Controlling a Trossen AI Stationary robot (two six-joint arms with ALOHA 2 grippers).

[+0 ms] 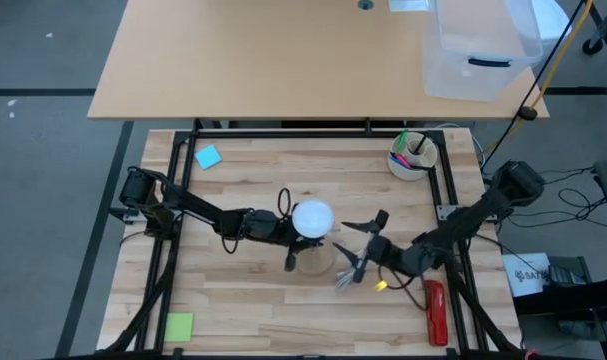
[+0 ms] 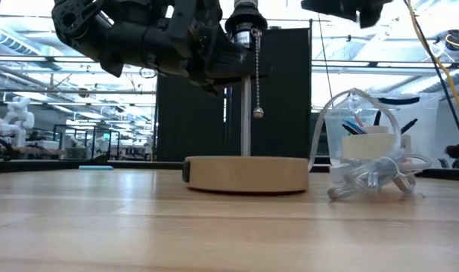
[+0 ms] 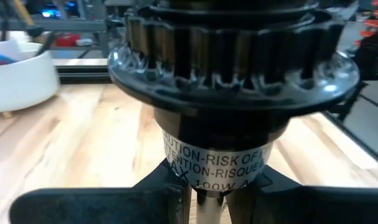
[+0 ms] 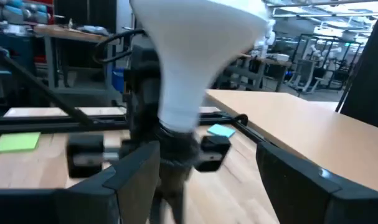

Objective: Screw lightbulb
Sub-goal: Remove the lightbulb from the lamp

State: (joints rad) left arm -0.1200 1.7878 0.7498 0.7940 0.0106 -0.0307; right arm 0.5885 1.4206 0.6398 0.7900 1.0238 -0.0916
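The white lightbulb (image 1: 313,217) stands upright with its neck (image 4: 189,81) in the black socket (image 3: 226,56) of a small lamp. The lamp's stem (image 2: 246,121) rises from a round wooden base (image 2: 248,174) at mid-table, and a pull chain (image 2: 257,75) hangs beside it. My left gripper (image 1: 288,233) reaches in from the left and is shut on the stem just below the socket. My right gripper (image 1: 352,250) is just right of the bulb, level and open. In the right wrist view its fingers (image 4: 129,180) stand to either side of the bulb's neck, and I see no touch. My left gripper pinches the lamp's thin metal stem between its two fingers, below the socket and just under the white caution label (image 3: 217,163). The fingers (image 3: 101,205) come in about level from the table's left, across the upright stem. The lamp stands upright on its wooden base.
A white cup of pens (image 1: 413,156) stands at the far right, with a bundle of clear cord (image 2: 373,177) before it. A blue note (image 1: 208,157), a green note (image 1: 179,326) and a red tool (image 1: 435,311) lie on the table. A clear bin (image 1: 483,45) sits on the far desk.
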